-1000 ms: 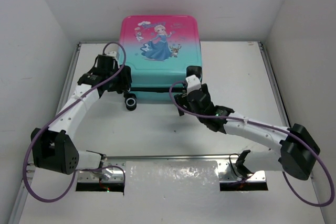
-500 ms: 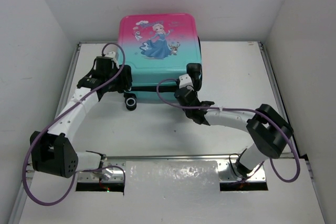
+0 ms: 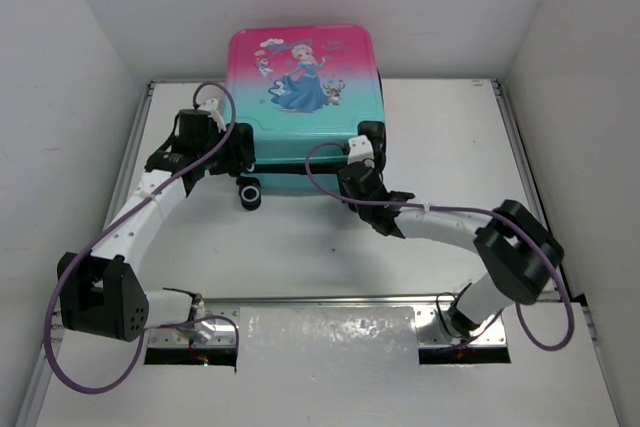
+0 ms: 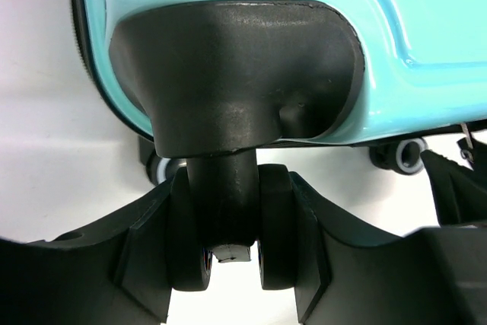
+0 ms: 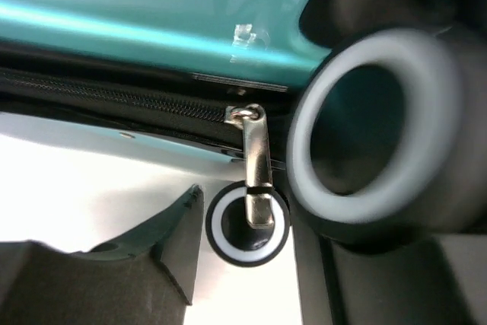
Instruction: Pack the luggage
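The luggage (image 3: 300,97) lies flat and closed at the back of the table, princess print up, wheels toward me. My left gripper (image 3: 238,152) is at its front left corner, shut on a black twin wheel (image 4: 270,226) under the corner housing (image 4: 236,74). My right gripper (image 3: 362,152) is at the front right corner, open. The metal zipper pull (image 5: 257,165) hangs from the closed zipper (image 5: 114,93) between its fingers (image 5: 171,253), touching neither. A grey-rimmed wheel (image 5: 373,127) fills the right of that view.
Another black wheel (image 3: 249,194) sticks out at the suitcase's front edge, also in the right wrist view (image 5: 228,237). White walls enclose the table on three sides. A foil-covered strip (image 3: 330,337) lies between the arm bases.
My right arm has drawn its elbow inward and its gripper moved down at the suitcase's front right corner. The suitcase shifted slightly left. The left gripper stays on the wheel.
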You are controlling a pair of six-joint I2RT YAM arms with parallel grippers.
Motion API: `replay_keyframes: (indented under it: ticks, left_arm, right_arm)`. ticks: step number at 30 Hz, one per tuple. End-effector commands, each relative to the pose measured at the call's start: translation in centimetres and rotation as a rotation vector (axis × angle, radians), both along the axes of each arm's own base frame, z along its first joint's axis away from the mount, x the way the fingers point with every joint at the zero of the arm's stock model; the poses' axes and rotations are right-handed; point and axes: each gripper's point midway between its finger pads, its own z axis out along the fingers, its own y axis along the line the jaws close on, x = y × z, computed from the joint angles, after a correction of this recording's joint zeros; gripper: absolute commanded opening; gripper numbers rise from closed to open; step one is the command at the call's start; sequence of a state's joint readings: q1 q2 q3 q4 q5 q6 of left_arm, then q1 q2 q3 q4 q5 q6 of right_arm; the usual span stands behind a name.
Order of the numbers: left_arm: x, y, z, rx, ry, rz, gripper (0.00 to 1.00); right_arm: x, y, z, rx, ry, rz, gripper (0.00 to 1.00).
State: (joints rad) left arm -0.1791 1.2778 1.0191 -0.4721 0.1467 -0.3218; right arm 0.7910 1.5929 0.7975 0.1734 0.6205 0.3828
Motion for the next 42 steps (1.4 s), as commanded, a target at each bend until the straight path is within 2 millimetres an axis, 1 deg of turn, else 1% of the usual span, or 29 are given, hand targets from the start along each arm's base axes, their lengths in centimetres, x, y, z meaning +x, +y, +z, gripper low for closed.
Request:
replay_keyframes:
  ticks: [1,2,3,4,5,6,7,8,10,12,13,14,15,16,20,23,24,25,28,29,30,31,32,34,35,37,38,41,42]
  left_arm:
    - [-2.5,-6.1,1.6,-0.205,-0.034,-0.312,0.0]
    - [-2.7,-6.4,1.7,-0.224,-0.039,-0.322,0.0]
    - [-2.7,-6.6,2.0,-0.24,-0.045,-0.324,0.0]
    - [-2.6,-6.5,2.2,-0.237,-0.053,-0.318,0.0]
    - [-2.6,-6.4,2.0,-0.234,-0.049,-0.314,0.0]
    - [-2.5,-6.4,2.1,-0.233,-0.049,-0.312,0.0]
    - [-2.6,-6.4,2.0,-0.235,-0.046,-0.312,0.0]
    - [-2.6,-6.4,2.0,-0.235,-0.048,-0.313,0.0]
    - [-2.5,-6.4,1.9,-0.233,-0.045,-0.308,0.0]
    - [-2.5,-6.3,1.9,-0.231,-0.047,-0.306,0.0]
    - [-2.5,-6.3,1.8,-0.229,-0.044,-0.303,0.0]
    - [-2.5,-6.3,1.8,-0.228,-0.044,-0.302,0.0]
    - [-2.5,-6.2,1.7,-0.227,-0.041,-0.3,0.0]
    - [-2.5,-6.2,1.7,-0.225,-0.04,-0.298,0.0]
    - [-2.5,-6.0,1.4,-0.214,-0.036,-0.294,0.0]
    - [-2.5,-6.0,1.3,-0.208,-0.032,-0.294,0.0]
    - [-2.4,-5.9,1.4,-0.206,-0.034,-0.292,0.0]
    - [-2.4,-5.9,1.3,-0.205,-0.033,-0.293,0.0]
    - [-2.4,-5.9,1.4,-0.206,-0.036,-0.293,0.0]
    - [-2.4,-5.9,1.5,-0.207,-0.036,-0.294,0.01]
    - [-2.4,-5.9,1.6,-0.209,-0.039,-0.295,0.03]
    - [-2.4,-6.0,1.6,-0.21,-0.037,-0.298,0.04]
    - [-2.5,-6.0,1.7,-0.212,-0.04,-0.301,0.04]
    - [-2.4,-6.1,2.2,-0.215,-0.054,-0.308,0.04]
    - [-2.4,-6.3,2.6,-0.222,-0.063,-0.318,0.04]
    - [-2.4,-6.5,3.2,-0.234,-0.08,-0.326,0.04]
    - [-2.4,-6.5,3.3,-0.239,-0.082,-0.329,0.04]
    - [-2.5,-6.8,3.5,-0.256,-0.089,-0.336,0.05]
    - [-2.5,-6.8,3.4,-0.256,-0.086,-0.334,0.05]
  right_arm:
    - [0.7,0.9,6.1,0.201,-0.147,0.01,0.51]
    - [0.4,0.8,6.8,0.216,-0.15,0.018,0.55]
    - [0.2,1.1,9.0,0.25,-0.165,0.03,0.68]
    - [-0.6,0.5,8.4,0.192,-0.104,0.036,0.76]
    - [-0.8,0.5,8.9,0.175,-0.082,0.049,0.82]
    - [-1.3,0.6,9.5,0.125,-0.025,0.081,0.94]
    - [-1.4,0.6,9.7,0.099,0.002,0.091,0.99]
    - [-1.6,0.6,9.9,0.076,0.022,0.102,0.99]
    - [-1.3,-0.2,10.4,0.005,0.038,0.084,0.99]
    - [-0.8,-1.0,10.8,-0.016,0.045,0.073,0.99]
    - [-0.6,-1.0,10.8,-0.019,0.05,0.082,0.99]
    - [0.0,-1.9,10.7,-0.031,0.054,0.056,0.99]
    - [0.7,-2.3,11.3,-0.041,0.047,0.046,0.99]
    - [1.4,-3.3,10.5,-0.06,0.081,0.023,0.99]
    - [3.1,-4.1,9.5,-0.062,0.127,0.015,0.99]
    - [3.1,-4.7,7.9,-0.105,0.171,0.001,0.98]
    - [3.3,-4.6,7.8,-0.096,0.163,0.001,0.97]
    - [3.4,-4.7,7.4,-0.093,0.169,0.001,0.94]
    - [3.4,-4.4,6.6,-0.075,0.187,0.015,0.6]
    - [3.5,-4.2,6.5,-0.07,0.181,0.02,0.37]
    - [3.6,-4.1,6.8,-0.059,0.164,0.025,0.24]
    - [3.8,-4.1,7.1,-0.048,0.147,0.022,0.05]
    - [3.9,-4.2,8.4,-0.029,0.109,0.016,0.0]
    - [3.8,-4.3,9.8,-0.01,0.062,0.014,0.0]
    - [3.7,-4.5,11.8,0.016,0.014,0.011,0.0]
    - [3.4,-4.9,13.7,0.038,-0.035,0.009,0.0]
    - [2.9,-5.1,15.3,0.057,-0.067,0.013,0.0]
    - [2.0,-5.4,17.0,0.066,-0.079,0.028,0.0]
    - [1.8,-5.5,17.1,0.066,-0.076,0.029,0.0]
